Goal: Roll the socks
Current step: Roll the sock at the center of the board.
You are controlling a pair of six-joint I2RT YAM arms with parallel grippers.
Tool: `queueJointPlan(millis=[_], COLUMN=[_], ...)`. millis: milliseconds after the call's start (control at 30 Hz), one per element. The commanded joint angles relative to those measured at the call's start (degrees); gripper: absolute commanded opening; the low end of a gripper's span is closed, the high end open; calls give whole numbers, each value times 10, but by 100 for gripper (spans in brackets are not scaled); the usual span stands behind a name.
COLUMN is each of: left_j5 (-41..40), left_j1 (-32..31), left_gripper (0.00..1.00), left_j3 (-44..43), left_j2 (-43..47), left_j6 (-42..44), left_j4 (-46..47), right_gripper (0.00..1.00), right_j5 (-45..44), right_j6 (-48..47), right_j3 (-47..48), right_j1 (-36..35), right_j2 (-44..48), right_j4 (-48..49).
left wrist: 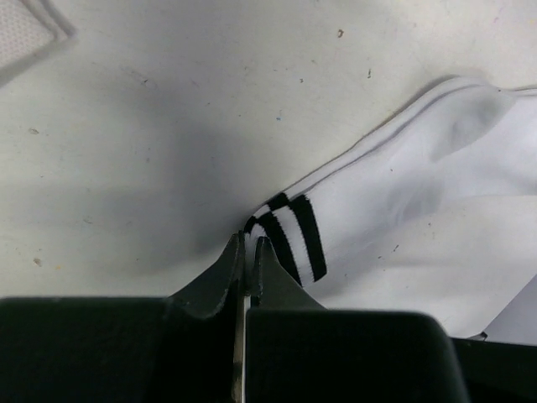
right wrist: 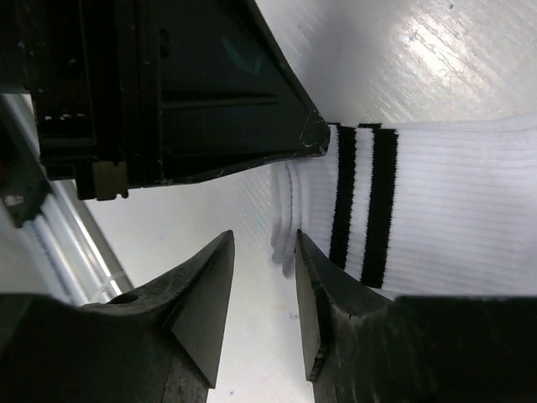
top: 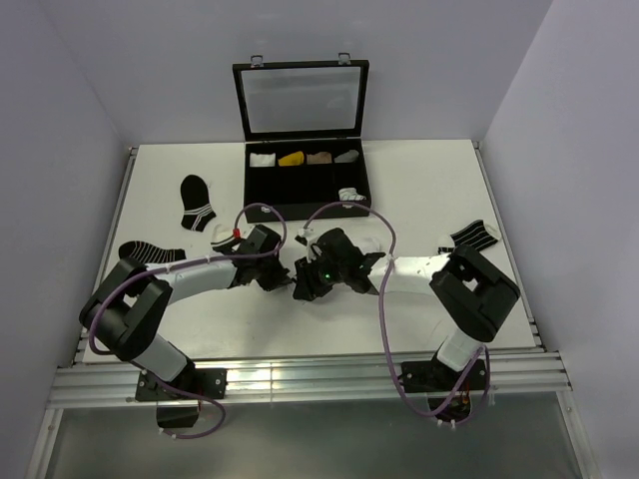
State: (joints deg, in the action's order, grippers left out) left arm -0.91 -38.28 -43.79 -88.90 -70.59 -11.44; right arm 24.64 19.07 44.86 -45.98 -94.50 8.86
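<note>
White ribbed sock (left wrist: 403,193), two black bands across the cuff, plain past them. Lies flat on the surface (top: 419,180), near its middle. In the left wrist view, runs lengthwise from the cuff at the fingertips up and away to the right. In the right wrist view, cuff at left, body off to the right.

Left tool (left wrist: 249,243) pressed shut, nipping the cuff's edge. Right tool (right wrist: 264,252) part-open just beside the cuff, gripping nothing.

Only from the right wrist: the rib texture. Only from above: open black case (top: 290,188) at the back, dark striped socks (top: 193,192) at left. From there, hard to make out the white sock beneath the tools.
</note>
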Motion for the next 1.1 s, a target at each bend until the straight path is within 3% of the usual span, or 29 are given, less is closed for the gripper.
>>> queueJointPlan(millis=[0, 200, 467, 1067], left_j5=[-9, -1, 4, 24], left_j1=[0, 0, 0, 1], left_gripper=[0, 0, 0, 0], left_j3=[-30, -45, -47, -65], left_j2=[-7, -21, -28, -40], left_j6=[5, 7, 7, 9], left_j4=[-38, -49, -46, -51], right_gripper=[43, 43, 50, 50], right_j5=[-95, -173, -202, -305], right_j6=[-22, -33, -41, -69], right_j3=[-1, -8, -41, 23], right_j1=[-23, -56, -65, -150], right_j2=[24, 46, 104, 6], right_j4=[-6, -15, 10, -46])
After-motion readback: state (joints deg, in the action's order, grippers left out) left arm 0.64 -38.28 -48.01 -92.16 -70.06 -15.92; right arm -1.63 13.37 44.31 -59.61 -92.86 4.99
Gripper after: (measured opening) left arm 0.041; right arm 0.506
